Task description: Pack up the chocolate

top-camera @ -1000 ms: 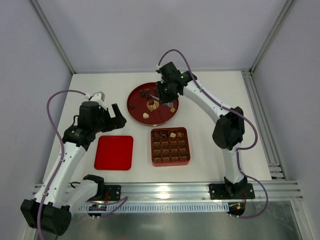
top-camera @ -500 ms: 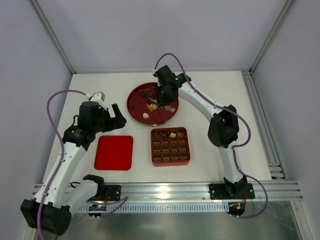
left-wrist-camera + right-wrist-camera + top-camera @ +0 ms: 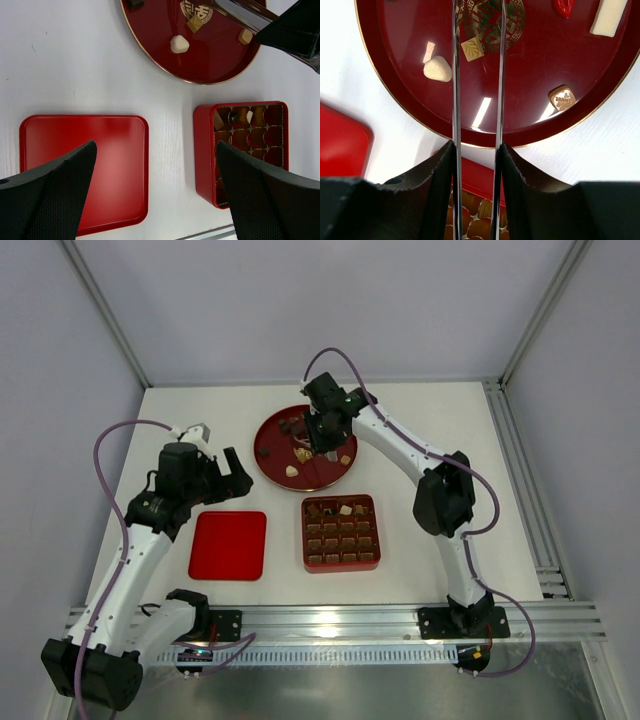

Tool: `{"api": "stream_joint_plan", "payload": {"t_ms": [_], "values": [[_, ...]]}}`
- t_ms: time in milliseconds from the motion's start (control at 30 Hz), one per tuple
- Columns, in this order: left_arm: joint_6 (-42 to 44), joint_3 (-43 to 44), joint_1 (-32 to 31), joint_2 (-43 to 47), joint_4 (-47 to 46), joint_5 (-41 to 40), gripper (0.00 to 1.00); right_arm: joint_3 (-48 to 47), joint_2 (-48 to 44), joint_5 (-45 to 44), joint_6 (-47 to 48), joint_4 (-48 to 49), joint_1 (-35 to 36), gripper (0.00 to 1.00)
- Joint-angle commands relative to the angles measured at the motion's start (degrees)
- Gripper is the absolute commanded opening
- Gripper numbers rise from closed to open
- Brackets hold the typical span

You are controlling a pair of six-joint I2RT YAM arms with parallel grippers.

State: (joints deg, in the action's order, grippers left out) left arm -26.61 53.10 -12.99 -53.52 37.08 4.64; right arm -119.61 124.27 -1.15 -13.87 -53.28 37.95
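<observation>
Top external view, nearest first: the flat red lid (image 3: 228,545) lay beside the square red box (image 3: 340,567), apart from it. A few chocolate pieces (image 3: 345,508) sat in the box's far row of compartments. Just past the lid's far edge, the left gripper (image 3: 227,476) hung with its jaws spread wide and empty. Its arm was bent up from the near-left base.

The rest of the chocolate lay loose on the round red plate (image 3: 270,455) beyond the box. The right arm reached in a long arc from its near-right base, with its wrist tipped down over the plate's middle.

In the right wrist view, the right gripper (image 3: 478,6) showed two thin blades standing partly apart, with nothing seen pinched along their visible length. A tan square piece (image 3: 472,48) lay on the plate between them. A white rounded piece (image 3: 438,68) lay just outside one blade, and a light brown piece (image 3: 562,97) lay well apart on the other side. Dark pieces (image 3: 288,426) lay at the plate's far left.
</observation>
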Motion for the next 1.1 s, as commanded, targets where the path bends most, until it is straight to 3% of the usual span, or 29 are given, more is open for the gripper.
{"api": "stream_joint_plan", "payload": {"t_ms": [0,533,1067], "values": [[0.1,-0.3,0.2,0.1,-1.1,1.1,1.00,-3.3,1.0,-0.4,-0.4,0.4,0.5,0.42],[0.1,-0.3,0.2,0.3,-1.1,0.8,1.00,-4.5,1.9,-0.9,-0.1,0.0,0.9,0.31],[0.0,-0.3,0.2,0.3,-1.0,0.5,1.00,0.6,-6.8,-3.9,0.5,0.5,0.7,0.27]]}}
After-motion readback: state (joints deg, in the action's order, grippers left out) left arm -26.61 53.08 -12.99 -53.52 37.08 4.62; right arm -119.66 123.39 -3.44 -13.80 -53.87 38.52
